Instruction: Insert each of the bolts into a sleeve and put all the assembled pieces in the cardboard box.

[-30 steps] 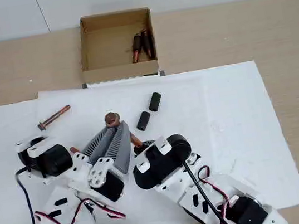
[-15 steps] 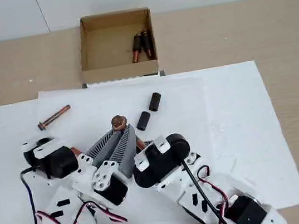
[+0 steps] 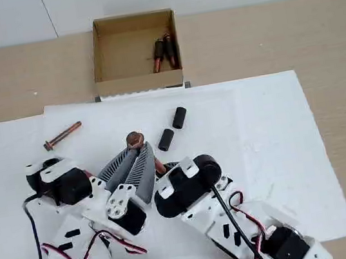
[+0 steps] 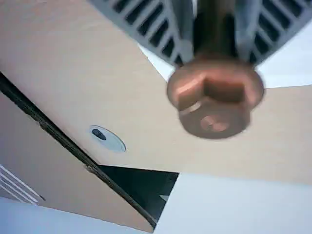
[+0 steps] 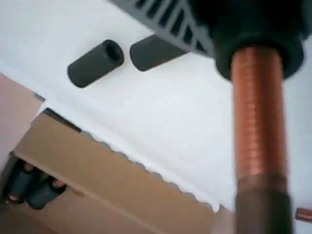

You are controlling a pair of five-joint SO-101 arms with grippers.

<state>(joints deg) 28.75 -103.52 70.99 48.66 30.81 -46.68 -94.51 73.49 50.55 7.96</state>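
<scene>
Held bolt (image 3: 134, 138): copper, hex head up toward the high camera, over the white paper sheet (image 3: 260, 149), near the sheet's centre-left. Left gripper (image 3: 136, 150) clenched on its shank just under the head; in the left wrist view the grey fingers (image 4: 141, 19) flank the shank on both sides.

Right gripper (image 5: 234, 19) grasps a black sleeve (image 5: 253, 44). Threaded copper shank runs out of the sleeve's end. From above, this gripper sits at 5 o'clock of the bolt head, close against the left one.

Loose sleeves (image 3: 166, 139) and (image 3: 179, 117) lie on the sheet at 3 and 2 o'clock of the head, near each other, not touching. Spare bolt (image 3: 62, 135) lies at 10 o'clock, well apart.

Cardboard box (image 3: 140, 82) at 12 o'clock, on the tabletop (image 3: 314, 30), touching the sheet's far edge. Two assembled pieces (image 3: 165, 52) lie against its 3 o'clock wall.
</scene>
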